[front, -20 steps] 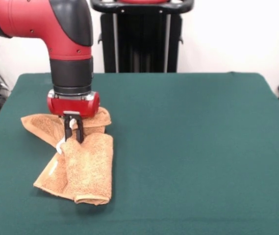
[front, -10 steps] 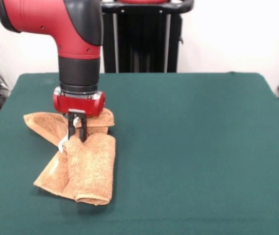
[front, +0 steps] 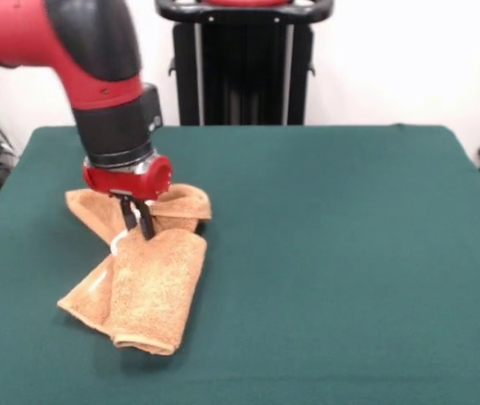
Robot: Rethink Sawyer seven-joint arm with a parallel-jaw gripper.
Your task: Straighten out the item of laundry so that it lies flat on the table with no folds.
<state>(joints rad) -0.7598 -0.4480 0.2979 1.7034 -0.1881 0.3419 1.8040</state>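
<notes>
black and narrow, the two fingers of the tool [front: 139, 222] are hanging below a red wrist collar and are pinching a raised fold of the towel [front: 151, 287] between them, close together with only cloth in the gap. a small white tag [front: 118, 245] is showing just left of and below the fingertips, on the towel's edge. the red and black arm [front: 79, 59] is coming down from the upper left and is tilting, so the tool is pointing slightly toward the right.

the orange-tan terry towel is lying rumpled on the left part of the counter [front: 349, 253]. its far portion is spreading to both sides behind the tool as a bunched band, and its near portion is lying as a doubled, rolled-over flap running toward the near edge, with a second layer peeking out at its left side. the dark green felt counter is stretching wide to the right of the towel. a black stand [front: 244, 63] is standing beyond the counter's far edge against a white wall.
</notes>
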